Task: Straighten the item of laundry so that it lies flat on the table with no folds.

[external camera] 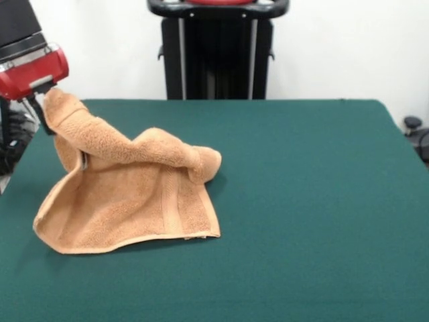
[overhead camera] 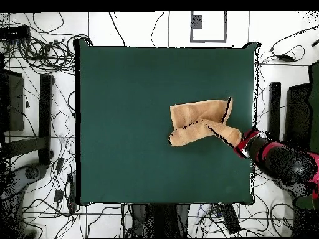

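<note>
Gripping one corner of the light orange-tan terry-cloth towel [external camera: 127,201], the red and black tool [external camera: 41,99] was closed on the fabric and held it raised at the side edge of the dark green felt worktop [external camera: 301,201]. This lifted corner drew the cloth into a sloping ridge, probably so the fold could be pulled open. The lower part lay on the worktop, with a rolled fold near the middle; the towel was not yet flat.

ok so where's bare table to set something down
Most of the table is bare: the whole stretch from the towel to the edge opposite the gripper, plus wide strips along the robot's side and the far side. It is crowded only at the gripper's edge, where the gripper holds up a towel corner.
</note>
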{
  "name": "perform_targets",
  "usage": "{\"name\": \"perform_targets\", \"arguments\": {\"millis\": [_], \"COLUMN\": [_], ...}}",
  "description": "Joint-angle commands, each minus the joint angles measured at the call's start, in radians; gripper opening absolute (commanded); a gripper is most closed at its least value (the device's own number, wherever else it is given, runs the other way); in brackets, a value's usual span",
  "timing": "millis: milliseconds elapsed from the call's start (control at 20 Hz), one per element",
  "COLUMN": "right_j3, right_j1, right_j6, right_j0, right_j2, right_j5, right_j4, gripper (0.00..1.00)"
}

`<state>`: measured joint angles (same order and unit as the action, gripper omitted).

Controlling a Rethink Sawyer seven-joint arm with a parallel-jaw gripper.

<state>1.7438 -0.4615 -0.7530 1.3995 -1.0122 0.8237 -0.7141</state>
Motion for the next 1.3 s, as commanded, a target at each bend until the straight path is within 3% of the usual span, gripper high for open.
{"name": "perform_targets", "arguments": {"millis": [50, 450, 1300], "right_j3": [-0.139, -0.256, -0.262], "right_j1": [0.068, 0.161, 0.261], "right_j6": [0.445, 0.569, 0.62], "right_j0": [-0.059, -0.086, -0.087], "right_j2": [-0.025, -0.027, 0.007], "right_j5": [0.126, 0.151, 0.05], "right_j4": [-0.056, -0.048, -0.061], "gripper": [0.0, 0.0, 0.0]}}
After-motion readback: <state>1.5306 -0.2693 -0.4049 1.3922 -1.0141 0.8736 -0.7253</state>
